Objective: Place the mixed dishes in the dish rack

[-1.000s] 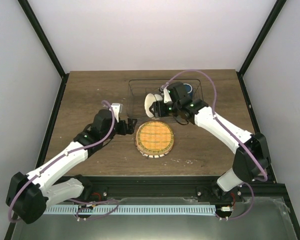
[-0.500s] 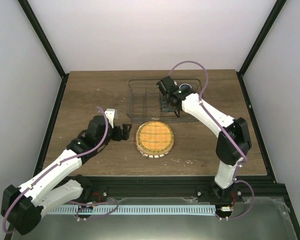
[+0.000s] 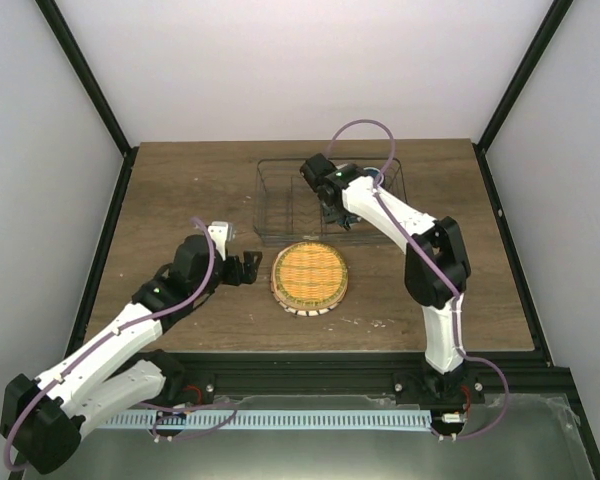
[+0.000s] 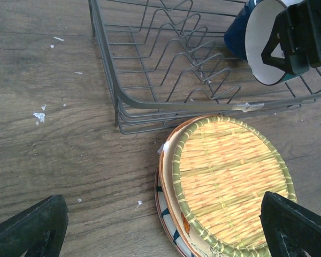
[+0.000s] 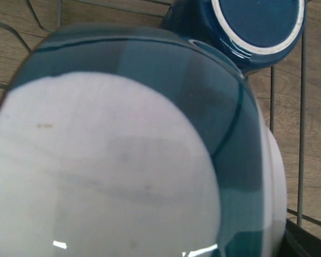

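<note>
My right gripper (image 3: 327, 210) reaches down into the wire dish rack (image 3: 266, 205) and is shut on the small bowl (image 4: 259, 48), white inside and dark blue outside, held tilted above the rack's dividers. The bowl (image 5: 112, 171) fills the right wrist view. The dark blue mug (image 5: 257, 24) stands upside down in the rack just beyond it. The yellow-orange woven plate (image 3: 310, 276) lies on the table in front of the rack, on top of the cream plate (image 4: 173, 160). My left gripper (image 3: 247, 266) is open and empty just left of that stack, fingers (image 4: 35, 222) spread wide.
A third plate with blue rim marks (image 4: 166, 210) lies under the cream plate. The rack's near rail (image 4: 166, 104) runs close to the stack's far edge. White specks (image 4: 39, 115) dot the wood left of the rack. Black frame posts border the table.
My right arm has carried the bowl from the rack's near left part deeper into the rack and turned its wrist. My left arm has drawn back slightly toward me.
</note>
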